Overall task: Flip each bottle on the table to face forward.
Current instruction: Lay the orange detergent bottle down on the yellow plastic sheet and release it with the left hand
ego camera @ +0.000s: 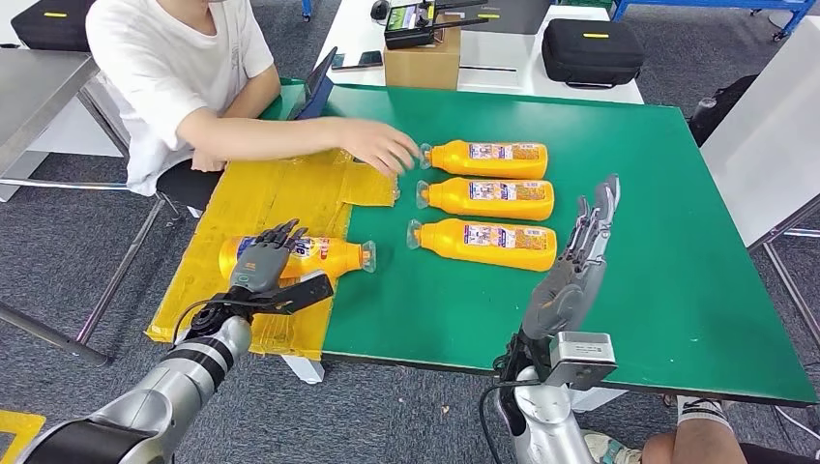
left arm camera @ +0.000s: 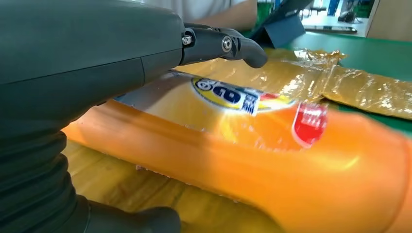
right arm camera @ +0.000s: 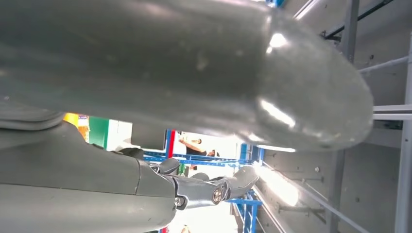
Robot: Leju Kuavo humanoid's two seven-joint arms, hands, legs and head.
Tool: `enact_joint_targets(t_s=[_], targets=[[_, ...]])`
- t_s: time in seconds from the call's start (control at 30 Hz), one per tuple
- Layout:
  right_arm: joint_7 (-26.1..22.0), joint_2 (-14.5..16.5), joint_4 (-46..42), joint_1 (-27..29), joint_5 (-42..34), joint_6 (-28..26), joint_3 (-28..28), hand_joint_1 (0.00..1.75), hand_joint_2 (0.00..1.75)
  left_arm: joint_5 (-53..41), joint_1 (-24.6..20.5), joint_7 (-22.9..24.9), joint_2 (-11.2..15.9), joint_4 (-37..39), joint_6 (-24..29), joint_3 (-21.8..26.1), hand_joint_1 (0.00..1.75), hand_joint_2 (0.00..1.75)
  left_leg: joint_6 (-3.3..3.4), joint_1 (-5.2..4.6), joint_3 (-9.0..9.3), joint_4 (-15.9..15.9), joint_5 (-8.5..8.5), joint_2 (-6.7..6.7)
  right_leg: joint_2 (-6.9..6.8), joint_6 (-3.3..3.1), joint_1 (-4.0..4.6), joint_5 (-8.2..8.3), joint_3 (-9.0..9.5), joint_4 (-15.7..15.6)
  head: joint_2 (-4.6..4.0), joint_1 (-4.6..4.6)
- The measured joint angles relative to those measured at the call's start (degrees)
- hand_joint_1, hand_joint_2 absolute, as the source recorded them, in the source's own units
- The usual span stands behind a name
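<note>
Three orange bottles lie side by side mid-table, caps to the left: the far bottle, the middle bottle and the near bottle. A fourth orange bottle lies on the yellow taped sheet, cap to the right, its blue logo label facing up. My left hand hovers over its base end. The fingers reach over it and the thumb sits on the near side, with small gaps to the bottle. My right hand is raised at the near edge, fingers straight, holding nothing.
A person in a white shirt sits at the far left; their hand reaches to the far bottle's cap. A tablet leans at the green table's back edge. Behind it are a cardboard box and a black case.
</note>
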Motion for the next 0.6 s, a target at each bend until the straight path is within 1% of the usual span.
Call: enact_joint_targets(t_s=[0.07,0.2,0.33,0.43,0.6], targets=[[0.00,0.01,0.44,-0.13,0.03,0.39,-0.26,0.00,0.00,3.62,-0.26,-3.11,-0.18,-0.04,-3.51,1.32,0.00,1.75,0.01,0.00,0.04,0.00,0.01,-0.10,-0.12,0.00,0.00,-0.01,0.06,0.00,0.00,-0.01],[0.00,0.01,1.34,-0.71,-0.17,1.45,-0.76,0.00,0.00,12.58,-0.30,-11.04,-0.96,-0.87,-14.09,4.37,0.00,1.75,0.07,0.00,0.05,0.00,0.09,-0.36,-0.38,-0.01,0.00,-0.03,0.17,-0.01,0.00,0.01],[0.00,-0.08,2.02,-0.99,-0.19,1.16,-1.01,0.00,0.00,20.32,1.37,-16.13,-1.82,-3.96,-21.14,6.58,0.00,1.75,0.08,-0.01,0.05,0.00,0.11,-0.27,-0.35,0.01,0.00,0.01,0.14,-0.01,0.00,0.01],[0.00,-0.25,2.27,-1.00,0.22,0.44,-1.12,0.00,0.00,25.01,3.21,-17.60,-2.38,-7.60,-24.14,7.66,0.00,1.75,0.08,-0.01,0.01,0.00,0.12,-0.26,-0.35,0.01,0.00,0.01,0.08,-0.01,0.00,0.01],[0.00,-0.46,2.46,-1.00,0.29,0.27,-1.25,0.00,0.00,26.47,4.94,-17.76,-2.77,-11.50,-25.20,8.59,0.00,1.75,0.07,-0.01,-0.09,0.01,0.12,-0.27,-0.35,0.01,0.01,0.00,-0.03,0.00,-0.01,0.00]])
